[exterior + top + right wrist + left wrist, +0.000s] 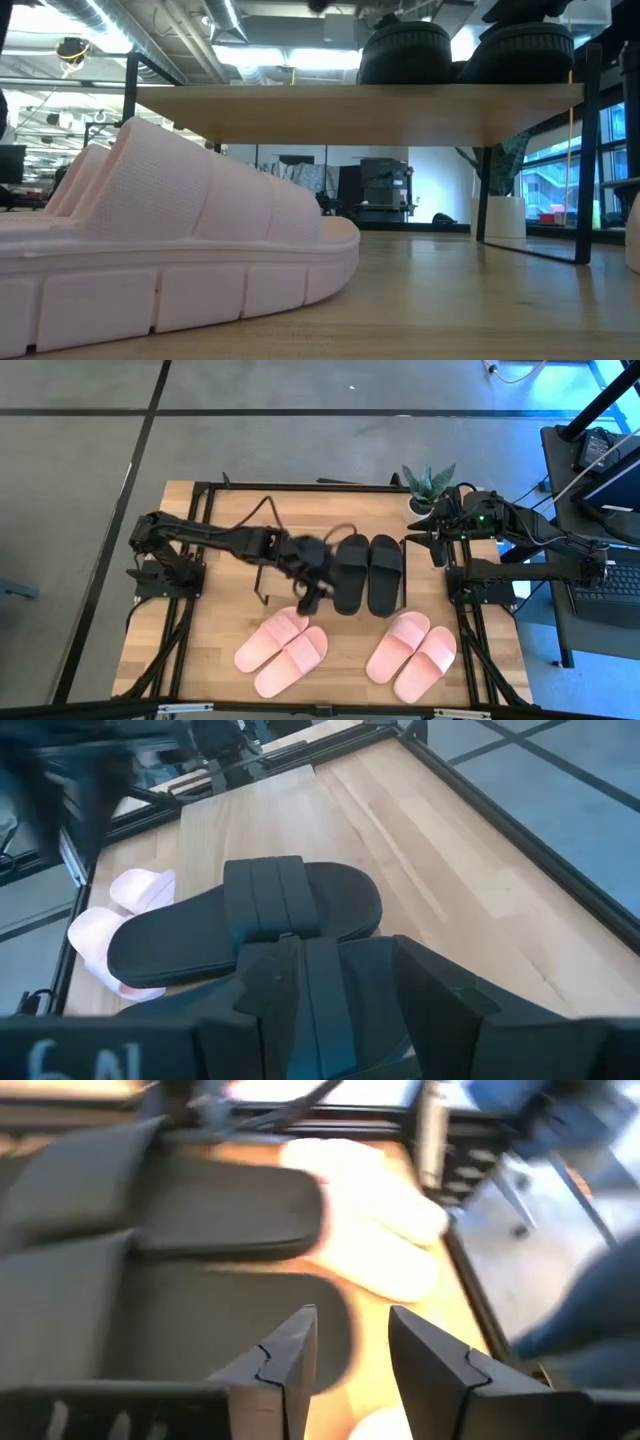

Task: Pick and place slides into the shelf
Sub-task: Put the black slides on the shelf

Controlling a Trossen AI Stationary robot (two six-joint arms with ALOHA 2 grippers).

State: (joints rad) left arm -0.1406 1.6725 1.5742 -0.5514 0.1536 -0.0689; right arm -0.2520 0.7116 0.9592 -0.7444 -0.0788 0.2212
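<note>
Left tool (305,592) released, empty, beside the black slides (368,573), which sit on the shelf (360,110). Right tool (437,540) parked at the shelf's far-right end; grip state cannot be told. Both pink pairs (283,651) (412,654) remain on the surface (215,630): roughly one third done.

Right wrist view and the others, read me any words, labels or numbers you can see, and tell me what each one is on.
"6N": my best reading of pale, partly cut-off marks on the right gripper body, uncertain.
Black slides, pink slides and shelf: no readable text in any view.
Left wrist view: too blurred to read anything.
Low view's room background: nothing legible.
</note>
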